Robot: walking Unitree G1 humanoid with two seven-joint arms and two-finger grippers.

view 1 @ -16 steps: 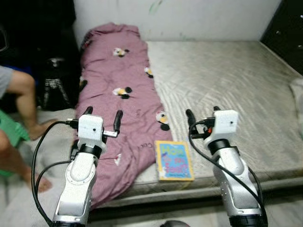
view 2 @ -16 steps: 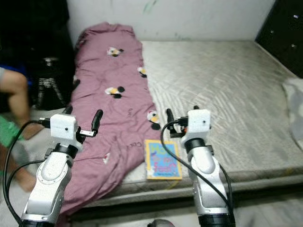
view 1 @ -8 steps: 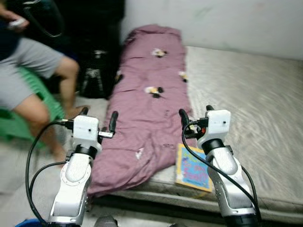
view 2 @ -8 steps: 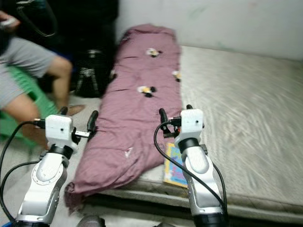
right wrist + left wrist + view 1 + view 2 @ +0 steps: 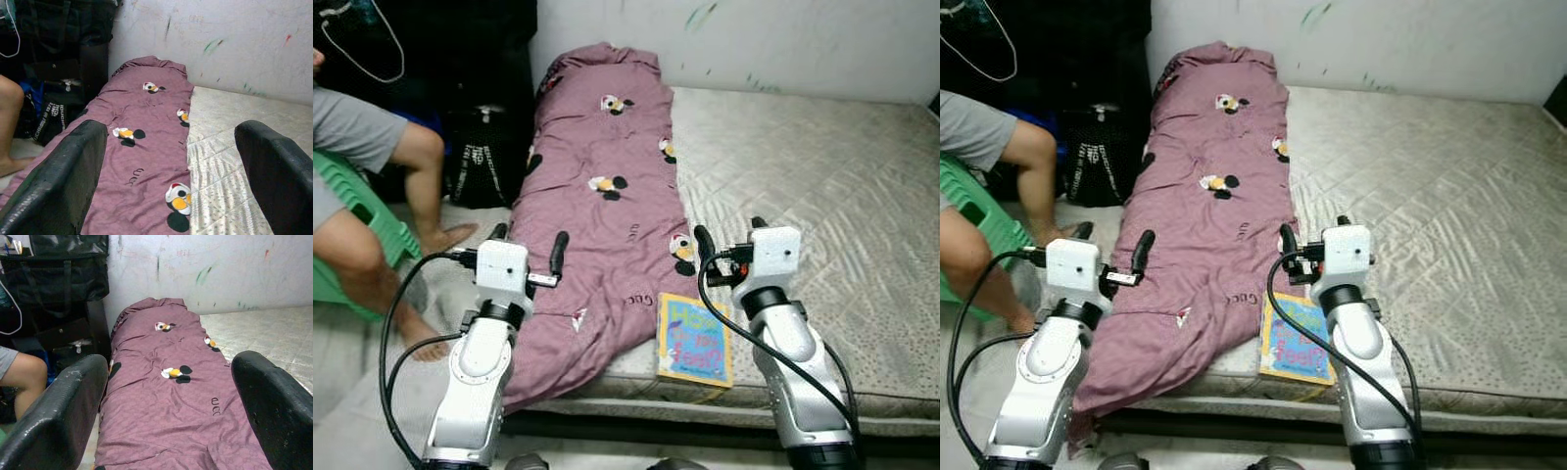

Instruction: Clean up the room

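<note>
A purple blanket with cartoon prints lies along the left side of a grey mattress and spills over its front left corner. A colourful children's book lies at the mattress's front edge, beside the blanket. My left gripper hovers open over the blanket's drooping left edge, nothing between its fingers. My right gripper hangs open just beyond the book, above the mattress. Both wrist views look along the blanket toward the wall.
A person sits on a green stool at the left, bare leg and foot on the floor close to my left arm. A black bag stands against the dark furniture beside the bed. A paint-marked white wall backs the mattress.
The camera has swung back right and steadied, so the whole scene shifted. Both grippers keep the same open pose relative to my body.
</note>
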